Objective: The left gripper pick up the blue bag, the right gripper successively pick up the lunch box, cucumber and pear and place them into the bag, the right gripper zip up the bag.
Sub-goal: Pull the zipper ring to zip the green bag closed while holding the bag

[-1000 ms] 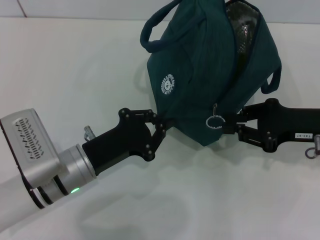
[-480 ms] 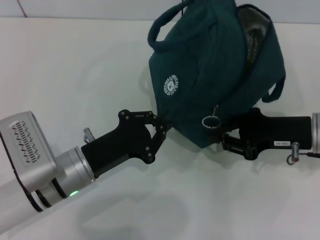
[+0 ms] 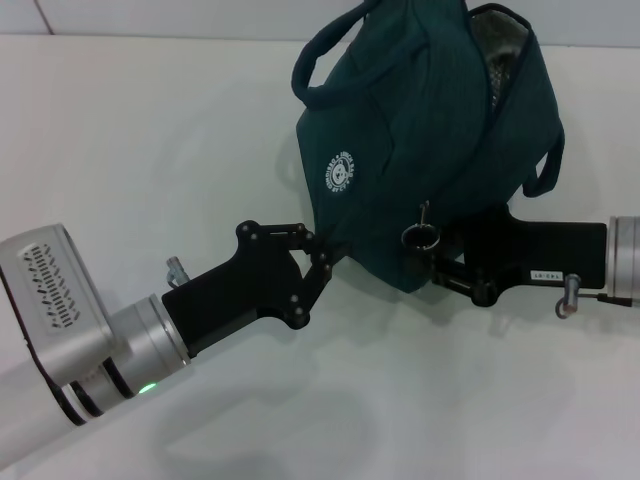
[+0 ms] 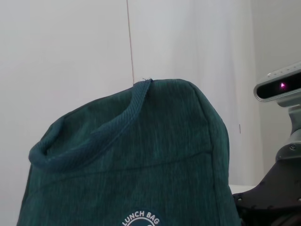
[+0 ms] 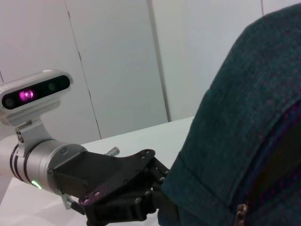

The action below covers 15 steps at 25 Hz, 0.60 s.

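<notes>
- Head view: the left gripper (image 3: 328, 258) reached in from the lower left, its black fingers pressed together on the bottom corner of the dark teal lunch bag (image 3: 420, 160), which rose above and to the right of it over the white table (image 3: 150, 150).
- A round white logo (image 3: 342, 171) sat on the fabric just above that gripper, and the carrying handle (image 3: 320, 70) looped out higher up, on the same side.
- The right gripper (image 3: 432, 255) came in level from the right edge and met the bag's opposite lower corner. A metal ring zipper pull (image 3: 421, 235) hung directly in front of its tips, but the view did not settle whether the fingers were together or apart, or whether they held the ring.
- The top of the bag, far from both grippers, gaped open to show a silver lining (image 3: 500, 50).
- Left wrist view: the bag (image 4: 141, 165) filled the lower frame, its handle (image 4: 89, 136) arched across the front and the words "LUNCH BAG" (image 4: 141, 217) printed low on the cloth. The right arm's black gripper body (image 4: 273, 197) and wrist camera (image 4: 280, 87) stood just beside the bag's far edge.
- Right wrist view: the left gripper (image 5: 157, 188) was clamped against the bag (image 5: 244, 141) at its lower seam, its wrist camera (image 5: 35, 94) above it. A small zipper tab (image 5: 241, 211) showed near the frame's edge.
</notes>
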Tool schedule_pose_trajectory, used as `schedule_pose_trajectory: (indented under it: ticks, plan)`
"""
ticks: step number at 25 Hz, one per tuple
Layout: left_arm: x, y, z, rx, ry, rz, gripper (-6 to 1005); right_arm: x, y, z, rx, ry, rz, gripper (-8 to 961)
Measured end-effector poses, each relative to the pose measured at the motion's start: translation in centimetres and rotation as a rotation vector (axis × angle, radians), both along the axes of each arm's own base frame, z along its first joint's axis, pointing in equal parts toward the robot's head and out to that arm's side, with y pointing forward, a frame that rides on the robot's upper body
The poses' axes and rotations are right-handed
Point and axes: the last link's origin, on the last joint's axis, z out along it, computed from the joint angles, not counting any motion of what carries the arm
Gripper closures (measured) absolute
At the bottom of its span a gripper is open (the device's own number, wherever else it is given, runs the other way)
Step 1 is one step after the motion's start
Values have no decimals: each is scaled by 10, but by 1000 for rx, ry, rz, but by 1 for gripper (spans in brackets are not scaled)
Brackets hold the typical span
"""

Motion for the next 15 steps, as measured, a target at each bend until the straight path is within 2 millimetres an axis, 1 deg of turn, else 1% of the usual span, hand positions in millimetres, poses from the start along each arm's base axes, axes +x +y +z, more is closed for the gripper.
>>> schedule_pose_trajectory:
  ticks: [1,11,15]
  plan:
    - [0,0,0,0,0,0,943,0,0,0,1,0,3,760]
    - [1,2,1,4,5,-8,943,-6,-4,-1,23,1,107,876]
    - [1,3,0,4,11,-8,943,-8,-5,2,33,22,136,920]
